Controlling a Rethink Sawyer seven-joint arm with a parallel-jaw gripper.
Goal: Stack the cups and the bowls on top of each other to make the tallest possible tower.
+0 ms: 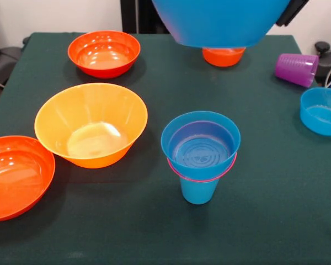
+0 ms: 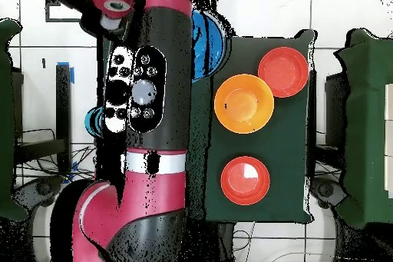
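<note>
In the front view, the tower [image 1: 200,157] stands right of centre on the desk [image 1: 265,221]. A large bowl [image 1: 91,125] sits to its left, with two more bowls at upper left [image 1: 103,53] and lower left [image 1: 16,175]. A tipped cup [image 1: 296,69] lies at upper right, above a small bowl [image 1: 321,111]. Another large bowl [image 1: 220,22] hangs at top centre.

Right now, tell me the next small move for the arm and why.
Probably lower the large blue bowl onto the tower. The bowl is raised roughly above the stack of blue cup, pink bowl and small blue bowl, which is open on top.
</note>
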